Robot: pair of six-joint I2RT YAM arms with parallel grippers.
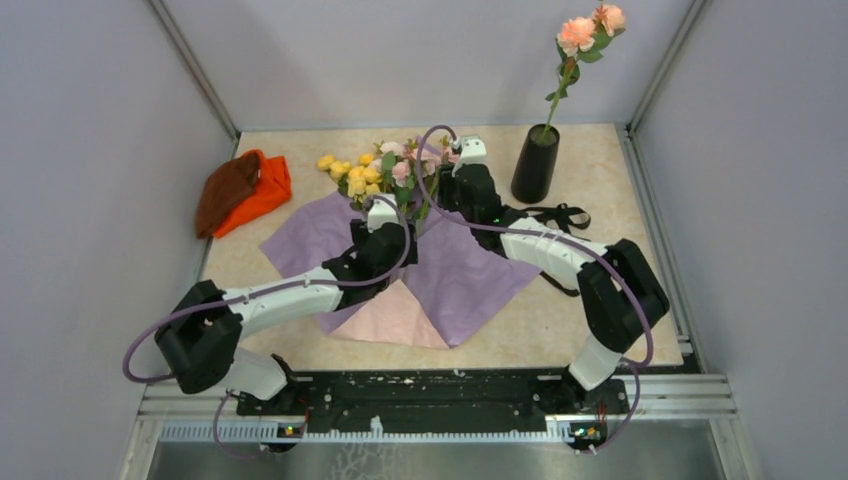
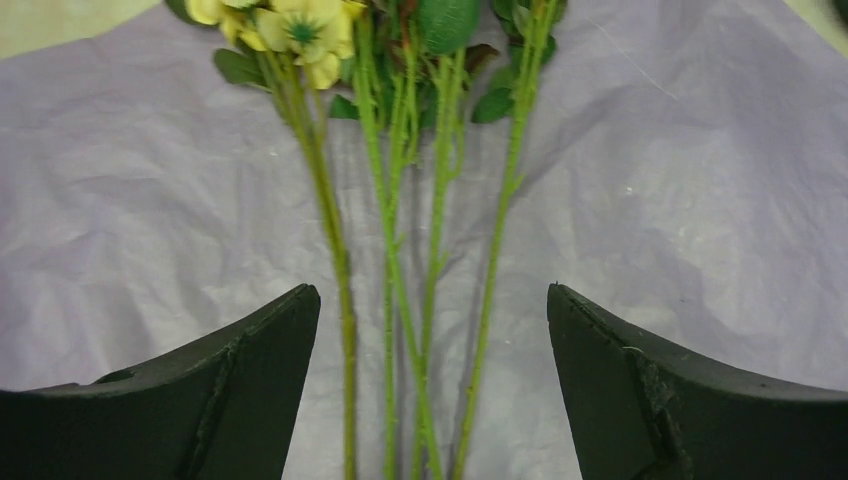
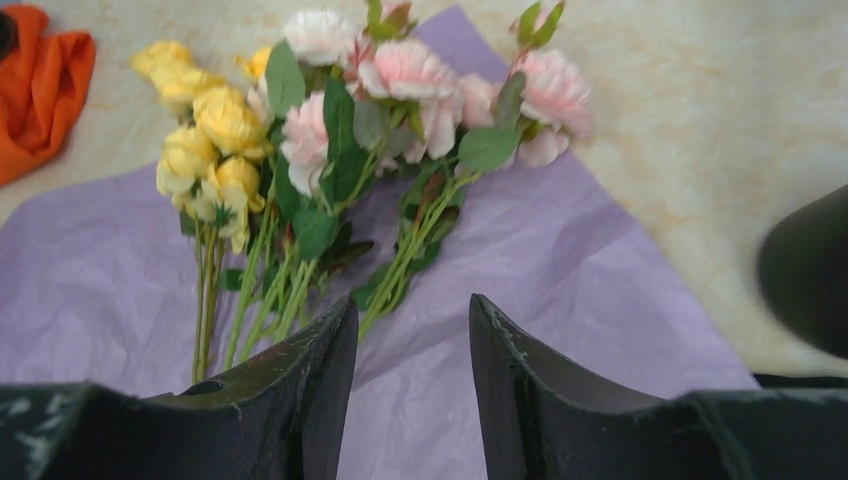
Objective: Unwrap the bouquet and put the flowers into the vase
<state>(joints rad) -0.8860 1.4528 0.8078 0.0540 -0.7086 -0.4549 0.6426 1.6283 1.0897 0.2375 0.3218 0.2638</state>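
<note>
Left gripper, spread wide, straddles the stems of the flowers lying on the lilac paper. Right gripper, apart and empty, hovers over that paper. Beyond the paper's right edge stands the vase, holding one rose stem.

left arm, right arm: white links, black joints | cables: lilac | tool fingers: matte black wedges

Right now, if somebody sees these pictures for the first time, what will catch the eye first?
First, the bunch of pink and yellow flowers lying on the spread lilac paper in the middle of the table. Next, the black vase at the far right, with one peach stem standing in it. An orange-and-brown cloth lies far left.
</note>
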